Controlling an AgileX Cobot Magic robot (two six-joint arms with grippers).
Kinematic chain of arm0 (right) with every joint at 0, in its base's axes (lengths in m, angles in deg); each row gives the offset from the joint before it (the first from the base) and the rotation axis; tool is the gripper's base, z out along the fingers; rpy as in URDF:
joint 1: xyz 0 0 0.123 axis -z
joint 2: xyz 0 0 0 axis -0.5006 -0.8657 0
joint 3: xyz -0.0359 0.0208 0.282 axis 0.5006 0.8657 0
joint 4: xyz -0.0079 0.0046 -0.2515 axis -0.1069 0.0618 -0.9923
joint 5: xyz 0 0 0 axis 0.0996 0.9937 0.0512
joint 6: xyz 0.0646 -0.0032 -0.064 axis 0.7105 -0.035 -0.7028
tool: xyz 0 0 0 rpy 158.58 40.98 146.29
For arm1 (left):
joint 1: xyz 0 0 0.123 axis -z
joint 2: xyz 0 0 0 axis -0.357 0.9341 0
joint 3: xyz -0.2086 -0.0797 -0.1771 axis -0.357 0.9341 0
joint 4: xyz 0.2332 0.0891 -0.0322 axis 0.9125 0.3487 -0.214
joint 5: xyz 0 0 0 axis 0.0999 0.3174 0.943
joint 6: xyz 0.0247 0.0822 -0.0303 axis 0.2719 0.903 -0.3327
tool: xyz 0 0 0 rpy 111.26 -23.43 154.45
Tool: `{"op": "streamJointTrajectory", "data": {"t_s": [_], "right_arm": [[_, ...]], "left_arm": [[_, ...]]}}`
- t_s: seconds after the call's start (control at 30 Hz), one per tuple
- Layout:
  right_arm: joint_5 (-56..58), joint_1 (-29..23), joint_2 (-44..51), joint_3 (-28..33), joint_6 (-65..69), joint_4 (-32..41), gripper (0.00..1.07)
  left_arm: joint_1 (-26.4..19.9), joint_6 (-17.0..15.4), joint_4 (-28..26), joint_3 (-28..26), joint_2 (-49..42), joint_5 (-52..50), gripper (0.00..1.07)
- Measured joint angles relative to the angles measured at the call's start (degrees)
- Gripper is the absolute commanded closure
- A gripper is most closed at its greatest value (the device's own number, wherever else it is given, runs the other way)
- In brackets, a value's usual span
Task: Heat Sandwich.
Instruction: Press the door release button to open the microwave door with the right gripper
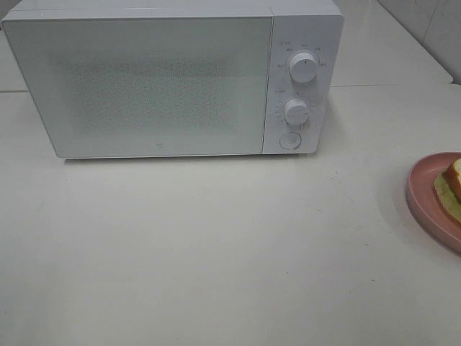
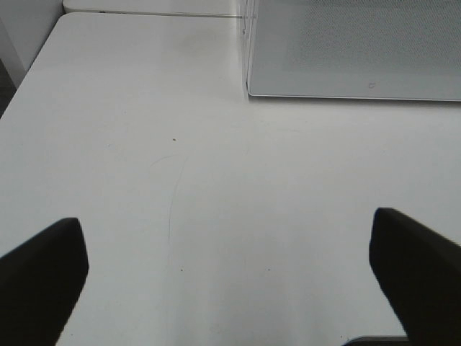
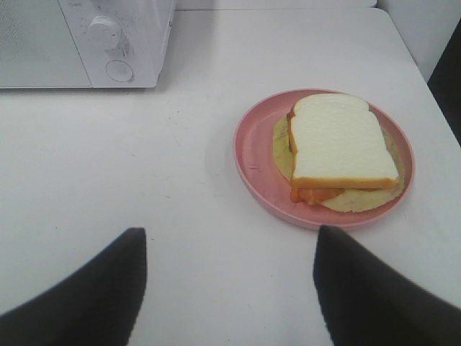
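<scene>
Sandwich: located on a round pink plate, lying flat, with a white bread slice uppermost and an orange-tan crust edge showing along its sides. A yellow-green layer lies beneath the bread and spreads wider than the slice, but stays within the plate rim. In the high view the sandwich and the plate sit at the far right edge and are partly cut off by the frame.

Plate position: resting on the white tabletop, well to the right of the microwave and nearer the camera than its front face. Plate and microwave are apart.

Microwave: white, standing at the back of the tabletop, door closed. The control panel on its right side carries an upper knob, a lower knob and a round button below them.

Left fingers: spread wide apart and released, nothing between them. They hang over bare tabletop, with a lower corner of the microwave ahead.

Right fingers: only partly open and released, gripping nothing. The plate with the sandwich lies ahead of them, clear of both fingers, and the microwave control panel is visible further off. No contact between either pair of fingers and the sandwich, plate or microwave.
</scene>
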State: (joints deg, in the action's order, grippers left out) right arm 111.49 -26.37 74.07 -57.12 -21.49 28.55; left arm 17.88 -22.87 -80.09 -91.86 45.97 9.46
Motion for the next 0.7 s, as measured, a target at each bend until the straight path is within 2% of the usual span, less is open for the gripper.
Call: {"op": "streamJointTrajectory", "data": {"t_s": [0.7], "right_arm": [[0.0,0.0,0.0,0.0,0.0,0.1,0.43]], "left_arm": [[0.0,0.0,0.0,0.0,0.0,0.0,0.04]]}}
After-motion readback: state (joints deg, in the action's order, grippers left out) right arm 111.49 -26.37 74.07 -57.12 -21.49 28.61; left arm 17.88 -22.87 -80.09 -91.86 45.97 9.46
